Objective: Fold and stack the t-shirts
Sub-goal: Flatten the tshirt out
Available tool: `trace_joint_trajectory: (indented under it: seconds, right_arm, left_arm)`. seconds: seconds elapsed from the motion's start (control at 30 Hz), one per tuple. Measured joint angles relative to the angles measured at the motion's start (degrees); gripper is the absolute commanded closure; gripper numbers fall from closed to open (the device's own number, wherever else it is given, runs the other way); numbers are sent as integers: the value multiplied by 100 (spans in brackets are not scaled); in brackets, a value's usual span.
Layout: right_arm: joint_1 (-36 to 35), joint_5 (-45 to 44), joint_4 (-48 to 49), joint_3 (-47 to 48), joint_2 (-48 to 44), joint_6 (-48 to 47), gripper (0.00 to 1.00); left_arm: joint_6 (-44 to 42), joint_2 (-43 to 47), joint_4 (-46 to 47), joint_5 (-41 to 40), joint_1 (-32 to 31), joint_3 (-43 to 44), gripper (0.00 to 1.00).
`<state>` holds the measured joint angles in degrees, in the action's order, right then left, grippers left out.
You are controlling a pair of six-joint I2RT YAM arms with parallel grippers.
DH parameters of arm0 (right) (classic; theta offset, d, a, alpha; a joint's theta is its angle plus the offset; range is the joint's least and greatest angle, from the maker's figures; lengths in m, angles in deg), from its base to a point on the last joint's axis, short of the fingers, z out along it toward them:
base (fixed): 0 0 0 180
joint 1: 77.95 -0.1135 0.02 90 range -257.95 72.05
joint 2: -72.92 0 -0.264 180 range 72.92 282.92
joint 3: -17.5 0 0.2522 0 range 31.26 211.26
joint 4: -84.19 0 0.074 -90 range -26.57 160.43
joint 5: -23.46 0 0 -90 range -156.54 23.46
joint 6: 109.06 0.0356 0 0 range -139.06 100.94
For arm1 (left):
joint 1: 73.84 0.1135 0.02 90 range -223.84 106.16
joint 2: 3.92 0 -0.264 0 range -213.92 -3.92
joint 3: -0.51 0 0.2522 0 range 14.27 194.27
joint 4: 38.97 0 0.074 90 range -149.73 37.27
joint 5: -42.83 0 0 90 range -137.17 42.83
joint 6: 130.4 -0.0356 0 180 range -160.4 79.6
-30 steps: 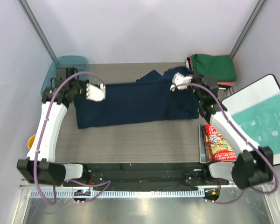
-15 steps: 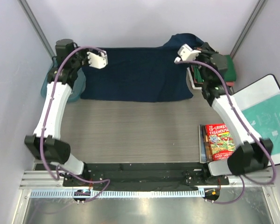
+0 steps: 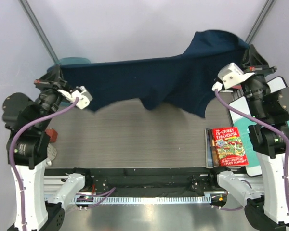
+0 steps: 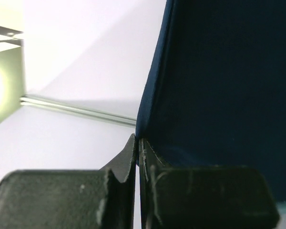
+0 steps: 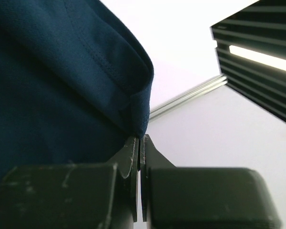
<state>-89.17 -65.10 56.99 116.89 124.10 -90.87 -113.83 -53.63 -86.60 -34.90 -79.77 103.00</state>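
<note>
L claw [image 4: 137, 145] & R claw [image 5: 139, 142] each pinch the navy t-shirt [image 3: 154, 79], which we hold stretched crosswise betw. them, sagging mid-span.

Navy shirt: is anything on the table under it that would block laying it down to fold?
Nothing visible does. The left gripper and right gripper hold the navy shirt up over the table; the part below it shows bare. The book lies at the near right, aside from the cloth. The shirt hides the far right corner.
</note>
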Motion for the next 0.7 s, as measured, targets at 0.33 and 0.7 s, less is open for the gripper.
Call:
trace_joint_trajectory:
  seconds: [0.33,0.7]
  right_arm:
    - [22,201,208,402,1062,-48,99]
    - [118,114,898,551,4509,-374,99]
  left_arm:
    - [-282,-1351,186,55,37,774,100]
    - [-1305,-5906,22,-258,157,2551,100]
